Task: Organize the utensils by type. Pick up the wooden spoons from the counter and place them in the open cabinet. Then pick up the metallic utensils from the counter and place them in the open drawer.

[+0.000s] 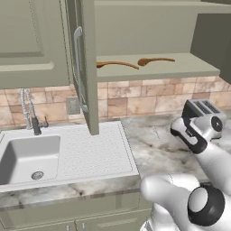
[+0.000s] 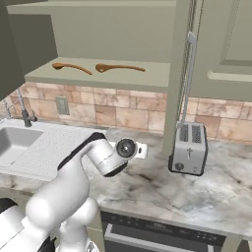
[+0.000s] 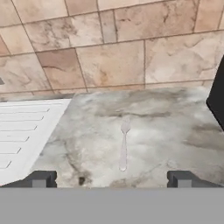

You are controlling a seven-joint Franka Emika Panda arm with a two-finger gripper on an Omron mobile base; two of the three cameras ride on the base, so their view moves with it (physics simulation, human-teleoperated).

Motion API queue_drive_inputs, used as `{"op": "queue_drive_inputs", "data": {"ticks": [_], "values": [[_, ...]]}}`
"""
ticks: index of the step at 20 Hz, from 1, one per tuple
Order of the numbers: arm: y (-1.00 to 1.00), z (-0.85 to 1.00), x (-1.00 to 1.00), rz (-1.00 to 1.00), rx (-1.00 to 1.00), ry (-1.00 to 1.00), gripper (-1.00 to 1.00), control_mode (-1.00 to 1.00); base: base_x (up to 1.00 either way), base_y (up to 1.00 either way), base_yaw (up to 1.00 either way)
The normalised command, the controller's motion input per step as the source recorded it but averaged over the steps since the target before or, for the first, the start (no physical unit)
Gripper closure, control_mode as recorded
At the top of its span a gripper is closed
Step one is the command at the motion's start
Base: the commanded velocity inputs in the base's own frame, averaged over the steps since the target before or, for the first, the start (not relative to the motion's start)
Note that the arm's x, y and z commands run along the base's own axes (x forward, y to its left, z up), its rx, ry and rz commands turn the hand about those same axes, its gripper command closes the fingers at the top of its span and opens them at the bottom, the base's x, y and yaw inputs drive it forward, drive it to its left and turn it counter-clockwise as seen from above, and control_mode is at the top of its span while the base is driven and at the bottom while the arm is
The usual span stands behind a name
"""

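Note:
Two orange-brown wooden spoons (image 1: 118, 64) (image 1: 155, 60) lie side by side on the shelf of the open cabinet (image 1: 180, 70); the right base view shows them as well (image 2: 71, 67) (image 2: 119, 67). One thin silver metallic utensil (image 3: 124, 145) lies on the marbled counter (image 3: 175, 131), its length pointing toward the tiled wall. My gripper (image 3: 111, 180) hangs just above the counter, short of the utensil, open and holding nothing. Its two dark fingertips (image 3: 39, 179) stand wide apart on either side of the utensil's line. The open drawer is out of view.
A silver toaster (image 2: 189, 147) stands on the counter to the right of my hand, against the wall. The white ribbed drainboard (image 1: 94, 149) and sink (image 1: 27, 158) with its faucet (image 1: 34, 122) lie to the left. The cabinet door (image 1: 88, 67) hangs open above the drainboard's edge.

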Motion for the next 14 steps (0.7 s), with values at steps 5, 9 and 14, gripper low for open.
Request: {"op": "queue_drive_inputs", "data": {"ticks": [5, 9, 14], "values": [[0.0, 0.0, 0.39, -0.02, 0.21, 0.15, -1.0, -1.0, 0.0, 0.0, 0.0], [0.02, -0.18, 0.14, -0.01, 0.04, 0.13, -1.0, -1.0, 0.0, 0.0, 0.0], [0.0, -0.24, 0.17, 0.0, 0.0, 0.08, -1.0, -1.0, 0.0, 0.0, 0.0]]}}
